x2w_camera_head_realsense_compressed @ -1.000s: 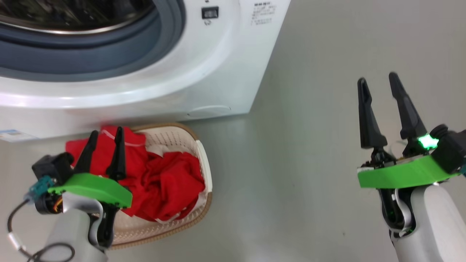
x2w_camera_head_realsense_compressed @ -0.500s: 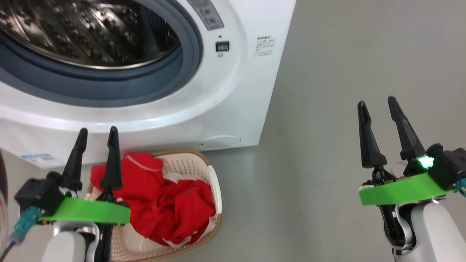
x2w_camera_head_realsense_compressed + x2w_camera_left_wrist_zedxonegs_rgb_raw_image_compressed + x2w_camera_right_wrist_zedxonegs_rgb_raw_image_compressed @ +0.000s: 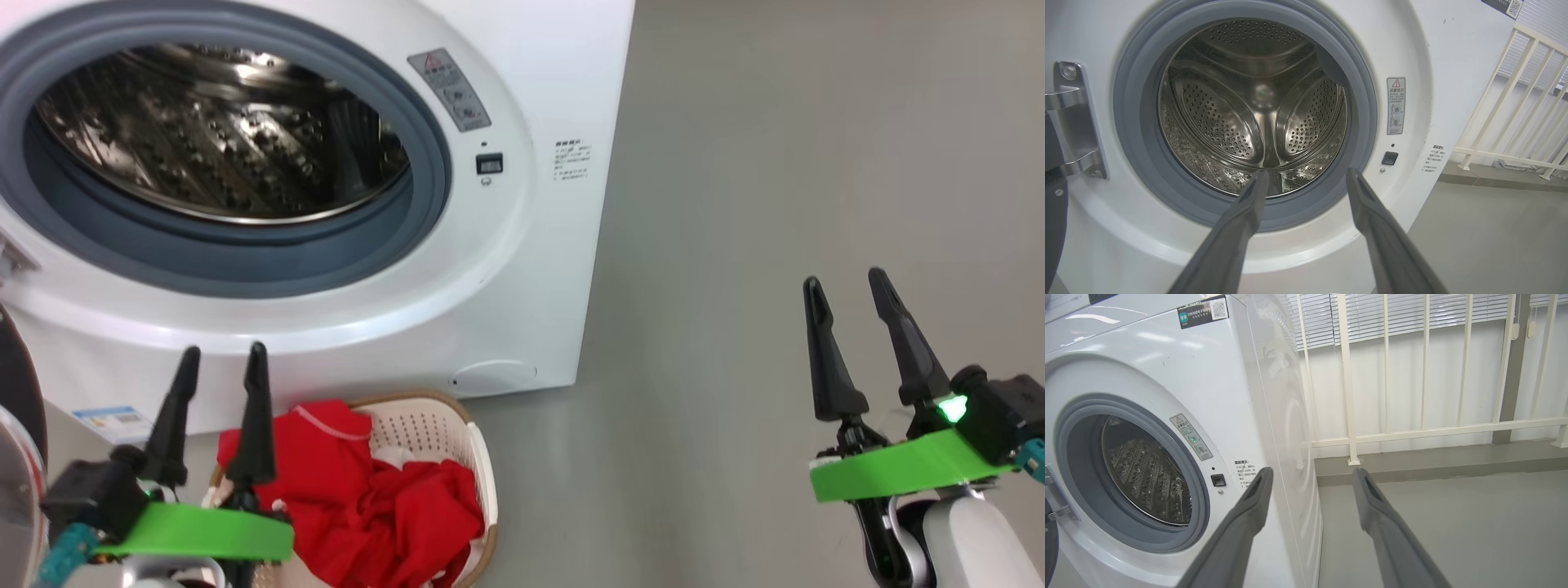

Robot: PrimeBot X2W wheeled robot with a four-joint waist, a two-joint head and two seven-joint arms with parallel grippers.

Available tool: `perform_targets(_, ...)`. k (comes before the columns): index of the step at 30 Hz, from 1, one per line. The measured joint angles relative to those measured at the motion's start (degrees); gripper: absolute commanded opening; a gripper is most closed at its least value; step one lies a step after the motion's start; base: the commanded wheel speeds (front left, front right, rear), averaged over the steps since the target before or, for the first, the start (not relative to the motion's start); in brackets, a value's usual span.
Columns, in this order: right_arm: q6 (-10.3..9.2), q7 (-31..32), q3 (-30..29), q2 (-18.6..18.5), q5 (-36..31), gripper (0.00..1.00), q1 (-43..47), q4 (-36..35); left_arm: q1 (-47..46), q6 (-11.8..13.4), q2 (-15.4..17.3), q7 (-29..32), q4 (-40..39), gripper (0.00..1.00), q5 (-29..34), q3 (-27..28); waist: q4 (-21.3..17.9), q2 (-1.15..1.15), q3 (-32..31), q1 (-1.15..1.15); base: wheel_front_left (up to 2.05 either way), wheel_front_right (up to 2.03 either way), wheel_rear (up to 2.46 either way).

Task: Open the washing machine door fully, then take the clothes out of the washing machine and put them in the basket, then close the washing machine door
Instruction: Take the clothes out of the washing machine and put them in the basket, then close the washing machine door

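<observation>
Red fabric with white trim, the clothes [image 3: 384, 506], lay heaped in the cream basket [image 3: 483, 465], which sat on the grey floor [image 3: 735, 204] near me, just in front of the white washing machine [image 3: 522, 269]. The steel drum [image 3: 1257, 114] gaped wide, and I could make out no garment in the part I saw. The washing machine door [image 3: 15, 392] hung swung out at the far left, with just its dark rim and a sliver of glass at the edge of the head view. My left gripper [image 3: 224, 349] hovered above the basket's left end, fingers spread and holding nothing. My right gripper [image 3: 844, 278] hung well apart to the right over bare floor, fingers likewise spread and empty. I judged the unloading done and the closing step in hand. The next move called for reaching left to the door's rim and pushing it round to the right until it met the grey seal [image 3: 1363, 122].
</observation>
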Motion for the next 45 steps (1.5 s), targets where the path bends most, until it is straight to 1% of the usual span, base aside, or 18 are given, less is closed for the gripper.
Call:
perform_targets(2,0.00,0.00,-0.20,0.01,-0.04,1.00,0.85,-0.08,0.99,0.00,0.09,0.00,-0.29,1.00,-0.03,-0.91,-0.19,0.00,-0.94,0.00,0.00,0.00,0.00)
perform_targets(5,0.00,0.00,-0.24,0.01,-0.04,1.00,1.96,-0.29,2.53,0.00,0.33,0.00,-1.01,1.00,-2.10,-1.82,-0.45,0.00,-2.29,0.00,0.00,0.00,0.00)
perform_targets(8,0.00,0.00,-0.37,0.02,-0.04,1.00,2.98,-0.35,3.95,0.00,0.82,0.00,-2.49,1.00,-3.02,-1.83,-0.66,0.00,-3.54,0.00,0.00,0.00,0.00)
perform_targets(11,0.00,0.00,-0.43,0.03,-0.04,1.00,3.96,-0.33,5.32,0.00,1.80,0.01,-3.38,1.00,-1.34,-1.31,-0.78,0.00,-4.72,0.00,0.00,0.00,0.00)
perform_targets(13,0.00,0.00,-0.44,0.05,-0.04,1.00,4.58,-0.53,6.19,0.00,1.71,0.00,-4.39,1.00,-1.05,-0.65,-0.83,0.00,-5.49,0.00,0.00,0.00,0.00)
perform_targets(22,0.00,0.00,-0.75,0.09,-0.04,1.00,5.90,-0.99,7.80,0.00,1.10,0.00,-3.88,1.00,1.40,0.49,-0.87,0.00,-7.47,0.00,0.00,0.00,0.00)
perform_targets(39,0.00,0.00,-1.87,0.11,-0.04,1.00,6.13,-1.31,8.77,0.00,0.64,0.00,-4.25,1.00,2.90,0.80,-1.00,0.00,-7.74,0.00,-0.01,0.01,0.00)
perform_targets(45,0.00,0.00,-1.93,0.20,-0.04,1.00,6.14,-1.32,8.77,0.00,0.42,0.00,-4.27,1.00,4.23,1.26,-0.91,0.00,-7.68,0.00,-0.57,0.57,0.00)
